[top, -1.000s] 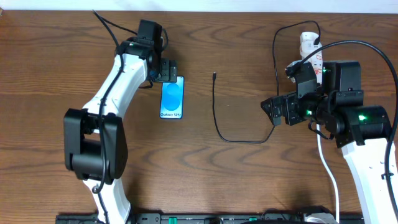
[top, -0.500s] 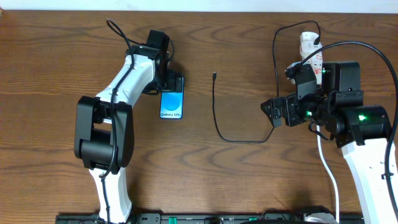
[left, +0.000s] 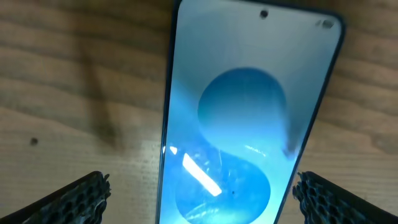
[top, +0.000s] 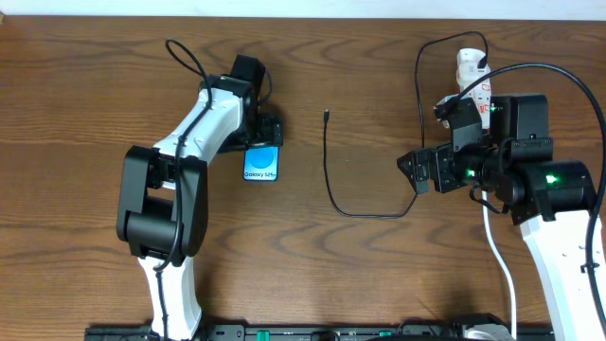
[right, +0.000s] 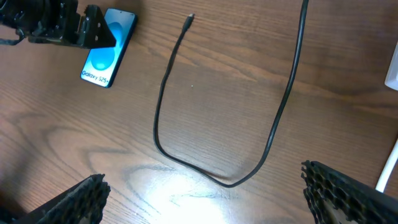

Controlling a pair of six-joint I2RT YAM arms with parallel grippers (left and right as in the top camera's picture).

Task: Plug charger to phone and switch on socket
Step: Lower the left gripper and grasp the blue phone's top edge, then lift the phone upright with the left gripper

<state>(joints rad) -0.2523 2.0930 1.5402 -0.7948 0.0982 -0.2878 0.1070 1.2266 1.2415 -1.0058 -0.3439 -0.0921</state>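
Observation:
The phone [top: 262, 165] lies flat left of centre, its blue screen up and "Galaxy" text at the near end. My left gripper [top: 264, 133] hangs open over its far half and hides that part. In the left wrist view the phone [left: 249, 112] fills the gap between both fingers of the left gripper [left: 202, 194]; the right finger is closer to its edge. The charger [top: 329, 185] lies loose on the wood, tip [top: 325, 116] free, and loops back to the socket [top: 471, 68], which my right arm partly covers. My right gripper [top: 414, 171] is open above the cable's bend [right: 233, 182].
A thick white cord [top: 502, 270] runs from the socket down the right side to the front edge. The right wrist view shows the phone [right: 102, 53], the left gripper [right: 71, 28] and the charger tip [right: 189, 18]. Bare wood lies between phone and cable.
My left gripper has slid toward the near edge and now covers the phone's far half instead of sitting just beyond it. The right arm, cable and phone have not moved.

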